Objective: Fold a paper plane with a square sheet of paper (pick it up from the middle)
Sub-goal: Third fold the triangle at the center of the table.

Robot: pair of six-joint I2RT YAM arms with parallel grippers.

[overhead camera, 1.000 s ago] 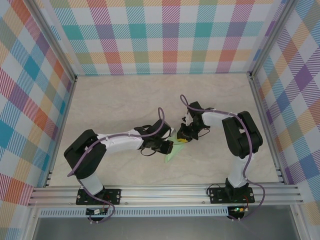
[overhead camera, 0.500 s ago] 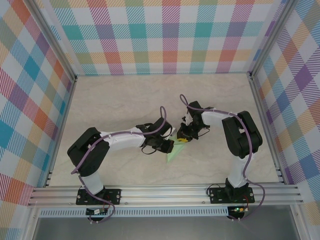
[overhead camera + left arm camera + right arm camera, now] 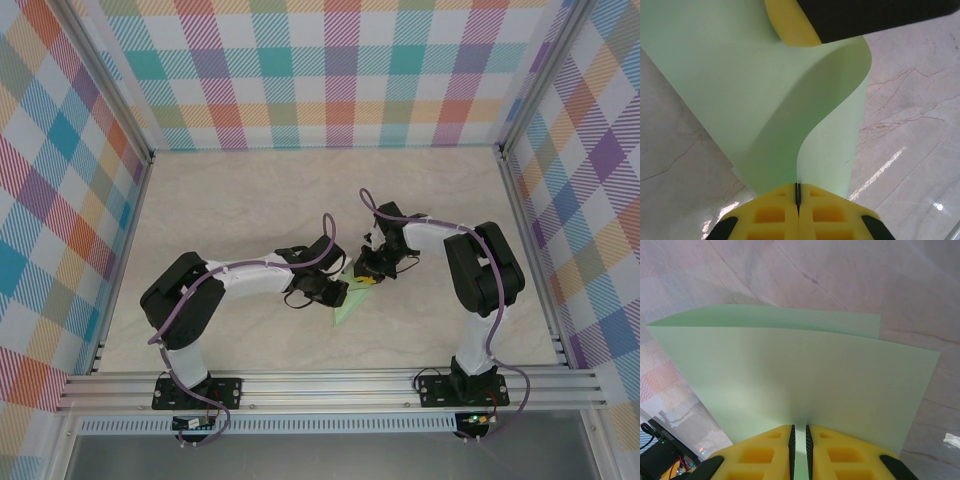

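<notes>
There is one square sheet of paper [image 3: 755,100] near the middle of the table [image 3: 250,200], held by the left gripper. The left gripper [image 3: 797,197] is pinched tight on one edge, and the right gripper [image 3: 799,440] is part open at another. The sheet bows between them and seems doubled into two layers, though the overhead view is too small to confirm this.

The sheet of paper [image 3: 755,100] is thin, smooth and matt. My left claw [image 3: 797,195] has matt yellow pads [image 3: 765,217] that look like moulded plastic. The tabletop [image 3: 910,130] is glossy, marble-patterned, catching glints. The frame rails [image 3: 330,385] are brushed metal.
</notes>
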